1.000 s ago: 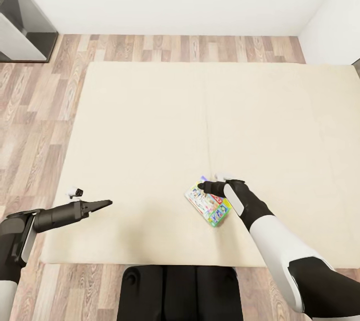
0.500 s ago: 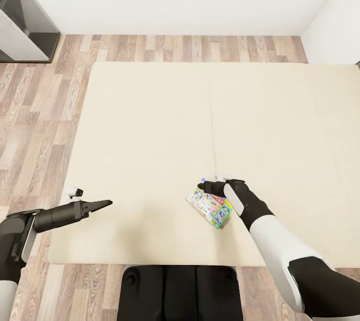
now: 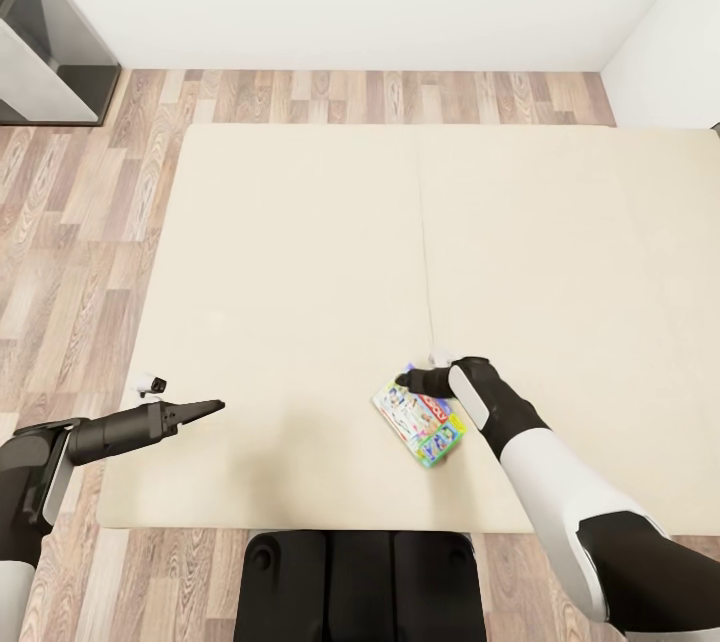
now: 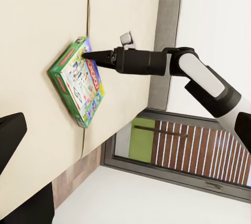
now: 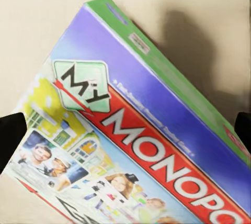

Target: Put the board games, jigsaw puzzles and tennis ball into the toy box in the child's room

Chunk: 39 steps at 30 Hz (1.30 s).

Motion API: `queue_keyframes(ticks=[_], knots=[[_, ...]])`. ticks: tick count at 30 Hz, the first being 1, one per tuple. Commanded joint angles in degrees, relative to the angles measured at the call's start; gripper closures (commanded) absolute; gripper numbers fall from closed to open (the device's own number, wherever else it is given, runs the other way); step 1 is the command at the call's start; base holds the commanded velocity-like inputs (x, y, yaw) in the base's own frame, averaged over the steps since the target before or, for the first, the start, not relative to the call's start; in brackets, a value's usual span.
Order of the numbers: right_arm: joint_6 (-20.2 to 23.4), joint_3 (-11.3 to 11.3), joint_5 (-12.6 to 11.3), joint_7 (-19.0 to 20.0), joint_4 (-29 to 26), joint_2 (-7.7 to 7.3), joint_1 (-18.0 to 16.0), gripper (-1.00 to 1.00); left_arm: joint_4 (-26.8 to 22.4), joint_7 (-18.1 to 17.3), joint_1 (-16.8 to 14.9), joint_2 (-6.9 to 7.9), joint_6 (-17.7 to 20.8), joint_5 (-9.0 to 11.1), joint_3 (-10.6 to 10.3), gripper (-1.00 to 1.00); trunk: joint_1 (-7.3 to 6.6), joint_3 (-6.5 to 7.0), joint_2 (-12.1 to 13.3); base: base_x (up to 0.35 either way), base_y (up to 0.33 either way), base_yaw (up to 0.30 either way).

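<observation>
On the beige bed point(image 3: 300, 252), near its front edge, lies one board game point(image 3: 418, 419), a flat white-blue box with a green edge and "My Monopoly" printed on it. My right gripper point(image 3: 405, 381) is down at the box's far corner. In the right wrist view its dark fingertips stand wide apart on either side of the board game point(image 5: 136, 145), so it is open. The left wrist view shows the right gripper point(image 4: 86, 54) touching the upper edge of the board game point(image 4: 78, 80). My left gripper point(image 3: 212, 408) hovers open over the bed's front left, well away from the box.
Wood floor point(image 3: 70, 222) runs along the bed's left side and far end, up to a white wall. A dark grey cabinet point(image 3: 45, 52) stands at the far left. My dark base point(image 3: 360, 582) is against the bed's front edge.
The whole view has shifted slightly. My right gripper has sunk a little closer onto the board game's corner. The left arm has held still.
</observation>
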Motion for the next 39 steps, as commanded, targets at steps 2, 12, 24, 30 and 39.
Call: queue_keyframes(ticks=[2,12,24,30,39], knots=[[1.2,0.1,-0.1,-0.1,-0.1,-0.14,0.0,-1.00,0.0,-0.2,0.0,-0.01,0.6,-0.1,0.0,-1.00,0.03,-0.06,-0.1,0.000,0.000,0.000],[5.9,0.1,0.0,-0.3,-0.1,0.07,-0.1,-1.00,0.0,-0.2,0.0,0.01,0.6,0.1,0.0,-1.00,0.03,-0.06,-0.1,0.000,0.000,0.000],[8.7,0.2,0.1,-0.3,-0.1,-0.65,-1.0,-1.00,0.0,-0.2,0.0,0.01,0.6,0.1,0.0,-1.00,0.03,-0.06,-0.1,0.000,0.000,0.000],[8.8,0.5,0.1,-0.4,0.0,-0.81,-1.0,-1.00,0.0,-0.2,0.0,0.04,0.6,0.1,0.1,-1.00,0.03,-0.06,-0.1,0.000,0.000,0.000],[8.7,0.8,0.7,-0.4,0.5,-0.79,-1.0,-1.00,0.0,-0.2,0.0,0.10,0.7,0.2,0.1,-1.00,0.03,-0.06,-0.1,0.000,0.000,0.000]])
